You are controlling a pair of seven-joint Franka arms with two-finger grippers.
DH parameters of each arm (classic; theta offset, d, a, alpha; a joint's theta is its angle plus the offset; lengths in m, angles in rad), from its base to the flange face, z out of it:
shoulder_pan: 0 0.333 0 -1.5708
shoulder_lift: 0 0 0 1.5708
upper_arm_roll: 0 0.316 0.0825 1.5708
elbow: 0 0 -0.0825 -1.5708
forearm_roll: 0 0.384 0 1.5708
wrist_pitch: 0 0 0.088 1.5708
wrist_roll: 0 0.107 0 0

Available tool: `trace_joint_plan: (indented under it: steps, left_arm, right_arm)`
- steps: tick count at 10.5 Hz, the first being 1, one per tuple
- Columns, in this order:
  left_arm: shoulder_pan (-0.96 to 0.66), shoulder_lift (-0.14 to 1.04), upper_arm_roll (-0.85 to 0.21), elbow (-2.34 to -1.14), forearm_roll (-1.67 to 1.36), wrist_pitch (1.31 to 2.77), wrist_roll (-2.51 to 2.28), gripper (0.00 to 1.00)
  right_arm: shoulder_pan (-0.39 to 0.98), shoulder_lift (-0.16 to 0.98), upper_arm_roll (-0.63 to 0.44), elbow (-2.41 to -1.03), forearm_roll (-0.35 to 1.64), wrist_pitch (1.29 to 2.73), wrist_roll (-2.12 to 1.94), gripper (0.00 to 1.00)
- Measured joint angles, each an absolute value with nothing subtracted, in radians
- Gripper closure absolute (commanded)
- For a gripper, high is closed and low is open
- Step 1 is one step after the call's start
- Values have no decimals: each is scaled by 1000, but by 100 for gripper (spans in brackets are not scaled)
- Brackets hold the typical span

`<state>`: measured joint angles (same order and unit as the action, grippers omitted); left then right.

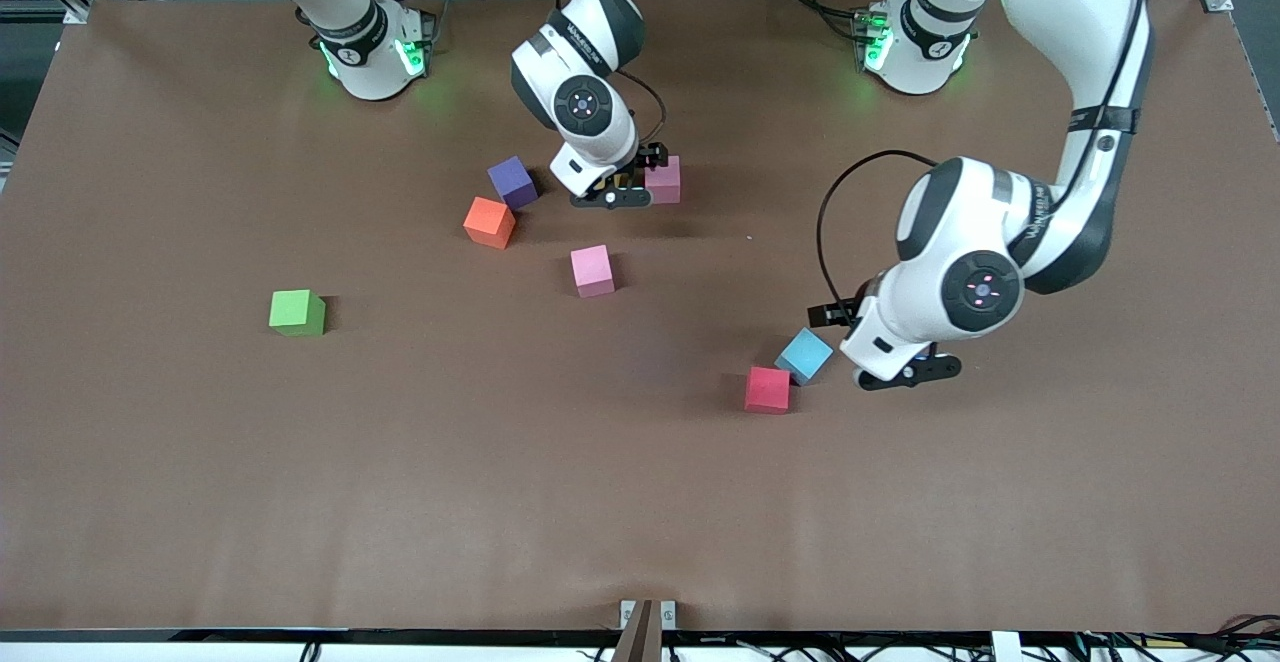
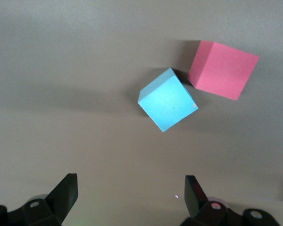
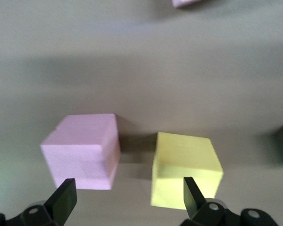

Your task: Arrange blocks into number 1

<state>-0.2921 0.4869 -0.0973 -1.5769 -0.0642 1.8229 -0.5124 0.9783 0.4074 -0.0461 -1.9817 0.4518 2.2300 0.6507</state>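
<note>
Yellow block hidden under right gripper in front view; visible only in right wrist view, just beside pink block. Second pink block well apart, nearer camera. Light blue block close to red block by left gripper. Both grippers spread wide, empty.

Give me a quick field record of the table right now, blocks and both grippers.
right gripper: open, over pink foam cube and yellow foam cube, holding nothing
second pink cube: alone, nearer the front camera
left gripper: open, empty, beside light blue foam cube
light blue cube: close to red foam cube
others: purple, orange, green cubes
</note>
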Motion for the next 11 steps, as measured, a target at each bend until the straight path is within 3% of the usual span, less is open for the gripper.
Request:
trace_joint_plan:
  steps: [5,8,11]
  left_arm:
    - [-295,509,-93,-1581,-63,1935,-599,0]
    - [-300,573,-94,-1582,-41,2084,-669,0]
    - [-301,612,-95,-1579,17,2143,-672,0]
  right_arm:
    - [983,525,-42,-1860,452,2230,659,0]
    - [995,541,-41,-1833,452,2230,662,0]
    - [1028,569,-39,-1828,452,2232,662,0]
